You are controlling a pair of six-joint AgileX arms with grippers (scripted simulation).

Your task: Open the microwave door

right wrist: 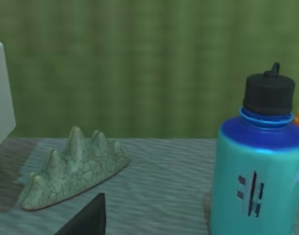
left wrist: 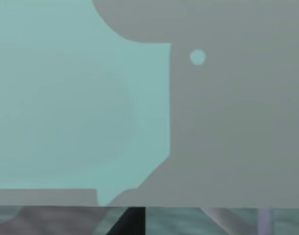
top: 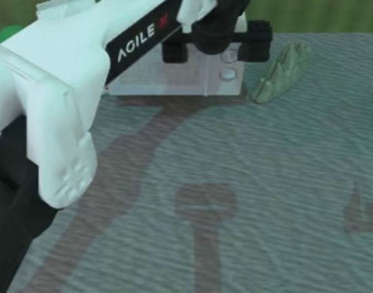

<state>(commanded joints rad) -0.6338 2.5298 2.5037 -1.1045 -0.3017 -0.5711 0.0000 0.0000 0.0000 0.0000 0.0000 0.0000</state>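
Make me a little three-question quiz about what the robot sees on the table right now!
1. True or false: the left arm reaches over the microwave.
2. What lies just right of the microwave in the top view? A) green ridged ornament B) red ball C) spoon
3. Fill in: in the right wrist view, the blue bottle has a ___ cap.

Key: 1 true; 2 A; 3 black.

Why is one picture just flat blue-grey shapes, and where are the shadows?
In the left wrist view the camera sits so close to the microwave that only flat pale patches show. In the top view the left arm casts a dark band of shadow across the table. In the right wrist view the bottle and the green ridged ornament look clear.
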